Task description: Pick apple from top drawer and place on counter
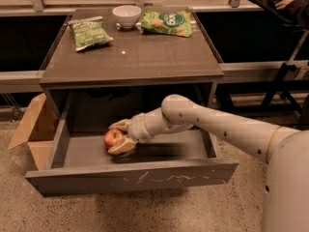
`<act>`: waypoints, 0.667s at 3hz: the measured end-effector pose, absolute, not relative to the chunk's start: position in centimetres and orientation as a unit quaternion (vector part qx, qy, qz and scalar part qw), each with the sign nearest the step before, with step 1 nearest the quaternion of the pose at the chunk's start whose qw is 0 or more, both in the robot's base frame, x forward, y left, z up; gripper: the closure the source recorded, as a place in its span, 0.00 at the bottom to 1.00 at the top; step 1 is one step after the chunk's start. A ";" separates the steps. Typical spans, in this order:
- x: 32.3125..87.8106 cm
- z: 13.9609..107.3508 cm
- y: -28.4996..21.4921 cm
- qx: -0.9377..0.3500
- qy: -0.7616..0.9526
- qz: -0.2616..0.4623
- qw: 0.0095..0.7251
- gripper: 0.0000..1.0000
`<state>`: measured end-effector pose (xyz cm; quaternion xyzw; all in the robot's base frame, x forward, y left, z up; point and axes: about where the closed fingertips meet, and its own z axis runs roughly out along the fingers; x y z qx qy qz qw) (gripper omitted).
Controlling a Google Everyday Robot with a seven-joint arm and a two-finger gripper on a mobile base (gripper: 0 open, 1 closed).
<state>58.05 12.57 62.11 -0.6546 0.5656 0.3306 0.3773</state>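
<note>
The red apple [112, 138] lies on the floor of the open top drawer [135, 178], left of its middle. My gripper [119, 136] reaches into the drawer from the right, with one finger just above the apple and one just below it. Both fingers are closing on the apple, and the apple still sits on the drawer floor. The brown counter [140, 57] is directly above the drawer.
A white bowl [126, 15] and two green snack bags [89, 33] [166, 22] lie along the back of the counter. An open cardboard box [29, 129] stands on the floor left of the drawer. Dark chair legs [285, 81] stand at the right.
</note>
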 end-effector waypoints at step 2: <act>58.1 66.5 10.7 -0.662 0.509 0.359 0.417 1.00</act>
